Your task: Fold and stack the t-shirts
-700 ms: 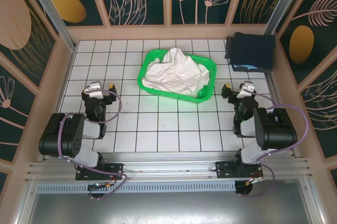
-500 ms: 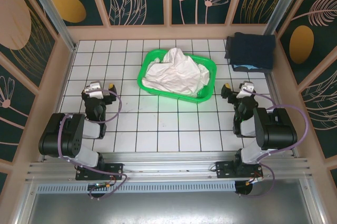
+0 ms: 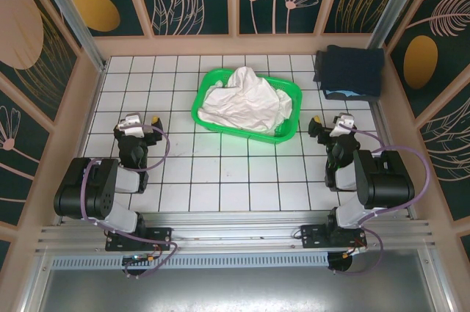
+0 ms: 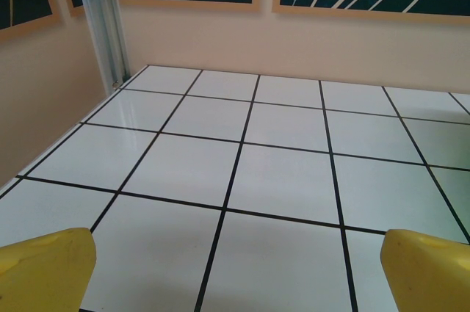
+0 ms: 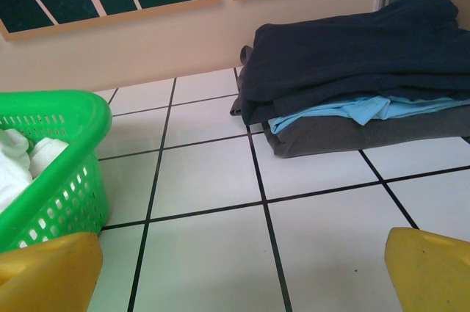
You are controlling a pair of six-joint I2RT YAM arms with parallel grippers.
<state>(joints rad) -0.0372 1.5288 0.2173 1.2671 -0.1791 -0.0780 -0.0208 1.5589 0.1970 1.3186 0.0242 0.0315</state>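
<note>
Several white t-shirts (image 3: pixel 246 103) lie crumpled in a heap inside a green basket (image 3: pixel 288 127) at the middle back of the tiled table. The right wrist view catches the basket (image 5: pixel 62 165) at its left edge with white cloth (image 5: pixel 15 161) inside. My left gripper (image 3: pixel 138 125) hovers above the table at the near left, a few tiles from the basket. Its yellow fingertips (image 4: pixel 44 268) stand wide open over bare tile, the left gripper (image 4: pixel 239 275) holding nothing. At the near right sits my right gripper (image 3: pixel 332 127), also open (image 5: pixel 239 275) and holding nothing.
A folded stack of dark navy, light blue and grey clothes (image 3: pixel 351 71) lies in the back right corner, seen close in the right wrist view (image 5: pixel 360 70). Beige walls (image 3: pixel 242 44) ring the white tiled table (image 3: pixel 235 172).
</note>
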